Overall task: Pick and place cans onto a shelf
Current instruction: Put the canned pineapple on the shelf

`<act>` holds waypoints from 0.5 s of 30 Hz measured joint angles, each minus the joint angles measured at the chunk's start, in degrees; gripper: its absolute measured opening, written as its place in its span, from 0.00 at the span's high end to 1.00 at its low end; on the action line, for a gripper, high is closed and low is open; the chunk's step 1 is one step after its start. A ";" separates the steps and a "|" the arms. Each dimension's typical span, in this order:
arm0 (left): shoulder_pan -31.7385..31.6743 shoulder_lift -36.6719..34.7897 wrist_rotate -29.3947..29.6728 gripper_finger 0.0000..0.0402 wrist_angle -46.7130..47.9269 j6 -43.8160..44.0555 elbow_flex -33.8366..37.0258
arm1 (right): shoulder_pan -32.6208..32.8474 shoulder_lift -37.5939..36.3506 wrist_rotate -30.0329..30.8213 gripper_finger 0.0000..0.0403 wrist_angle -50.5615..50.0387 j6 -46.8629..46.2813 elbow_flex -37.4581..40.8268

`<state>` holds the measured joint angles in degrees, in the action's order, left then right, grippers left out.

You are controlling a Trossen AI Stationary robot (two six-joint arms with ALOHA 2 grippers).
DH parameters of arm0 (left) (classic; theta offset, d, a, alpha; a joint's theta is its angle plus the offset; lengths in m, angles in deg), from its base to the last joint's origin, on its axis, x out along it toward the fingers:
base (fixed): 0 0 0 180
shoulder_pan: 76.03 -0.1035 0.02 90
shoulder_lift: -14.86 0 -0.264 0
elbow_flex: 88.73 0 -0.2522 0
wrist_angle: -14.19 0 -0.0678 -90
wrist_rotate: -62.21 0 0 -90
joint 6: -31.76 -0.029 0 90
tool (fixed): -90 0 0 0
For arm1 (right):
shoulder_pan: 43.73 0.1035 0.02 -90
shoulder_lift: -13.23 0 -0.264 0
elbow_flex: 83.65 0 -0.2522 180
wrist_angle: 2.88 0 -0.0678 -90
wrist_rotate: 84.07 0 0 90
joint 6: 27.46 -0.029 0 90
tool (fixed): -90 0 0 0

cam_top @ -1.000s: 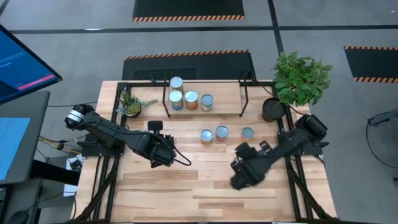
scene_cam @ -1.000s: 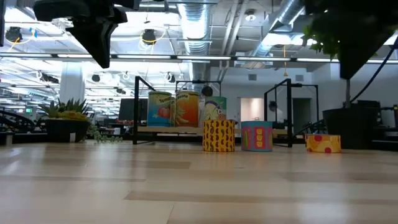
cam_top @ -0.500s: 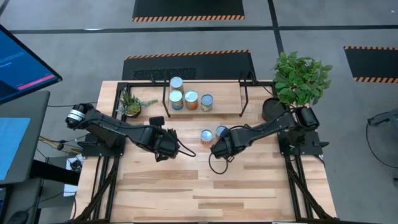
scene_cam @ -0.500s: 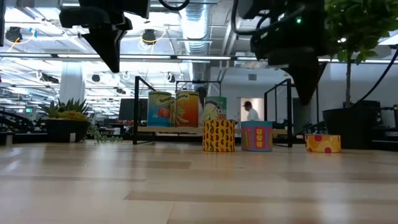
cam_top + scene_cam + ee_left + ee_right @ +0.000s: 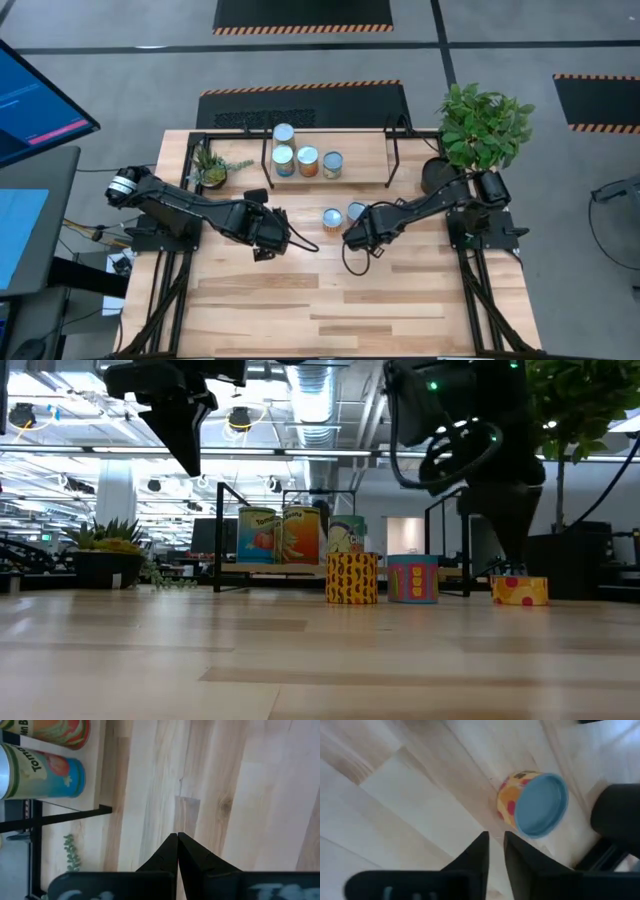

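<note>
Right pincer point(image 5: 493, 851) hung slightly parted near the yellow red-dotted can point(image 5: 532, 803) on the bench point(image 5: 400, 290); left pincer point(image 5: 177, 851) closed, empty

Right gripper point(image 5: 352, 238) swung in beside cans point(image 5: 344, 214) (fingers parting).

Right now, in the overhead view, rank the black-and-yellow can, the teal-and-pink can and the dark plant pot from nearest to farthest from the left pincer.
From the left pincer, shut, left of centre:
1. black-and-yellow can, on the table just to its right.
2. teal-and-pink can, beside that one, farther right.
3. dark plant pot, near the back right corner.
</note>
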<state>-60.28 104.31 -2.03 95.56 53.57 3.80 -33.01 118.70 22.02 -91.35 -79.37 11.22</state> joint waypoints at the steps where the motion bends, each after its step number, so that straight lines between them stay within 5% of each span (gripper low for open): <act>1: 0.00 0.00 0.01 1.00 -0.16 0.00 0.00 | 0.00 0.00 -0.17 0.74 -0.39 0.24 0.28; 10: 0.00 0.00 -1.20 1.00 -1.62 0.00 0.00 | -0.02 -0.02 0.95 0.47 0.83 1.54 3.14; 15: 0.00 0.00 -1.29 1.00 -1.68 0.00 0.00 | -0.67 -0.02 0.22 0.41 5.10 1.82 6.72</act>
<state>-60.28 104.31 -3.32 93.89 53.57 3.80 -33.68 118.68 22.24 -86.25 -77.55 17.94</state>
